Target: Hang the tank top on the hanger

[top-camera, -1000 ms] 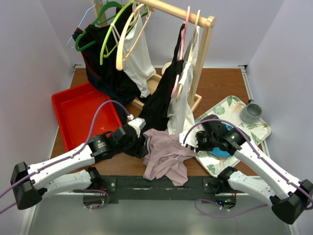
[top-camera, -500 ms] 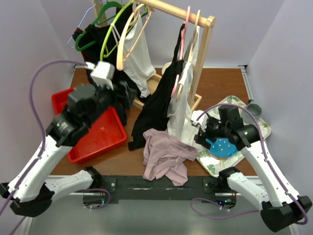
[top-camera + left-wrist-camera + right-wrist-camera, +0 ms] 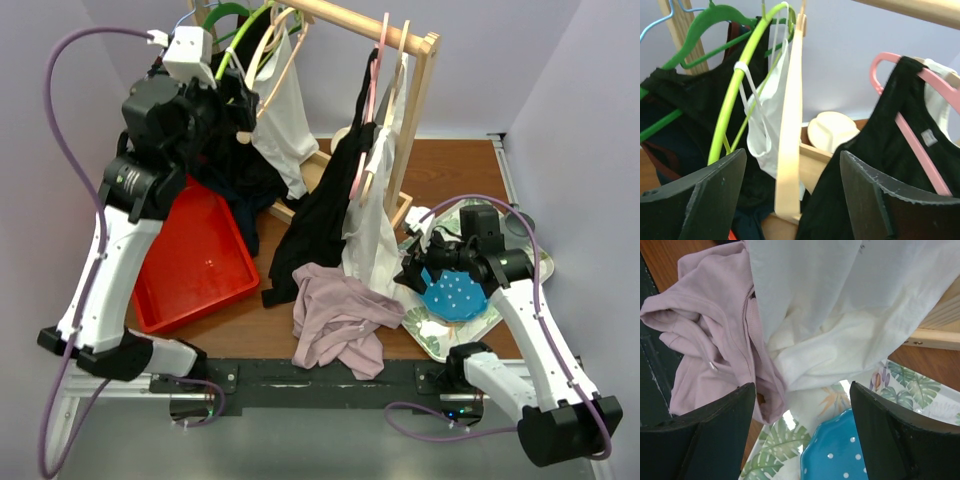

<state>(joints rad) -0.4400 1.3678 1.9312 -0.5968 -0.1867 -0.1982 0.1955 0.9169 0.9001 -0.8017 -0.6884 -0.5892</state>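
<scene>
Worktop: brown wood. Wooden rack stands at the back centre.
Red bin sits on the left side, just under the left arm.
Black garments hang off the rack, the middle one trailing down to the worktop.
White top hangs at the right end of the rack. In the right wrist view its hem drapes against the mauve fabric.
Tank top: crumpled heap on the worktop at front centre, next to the arm bases. Not on any hanger.
Leaf-print tray at the right front, with a blue dotted plate on it.
Hanger: pale wood, on the rack bar at the left end and seen edge-on. It sits just beside the lime hanger, which carries a white tank top. Green hanger is further left, pink hanger further right under black fabric.
Left hand: raised to rack height and facing the wood hanger. Fingers spread wide, gripping nothing. The hanger shows in the gap between them; cannot tell whether it touches.
Right hand: released, fingers apart and empty. It hovers low over the tray edge and blue plate, just beside the tank top's right side.
</scene>
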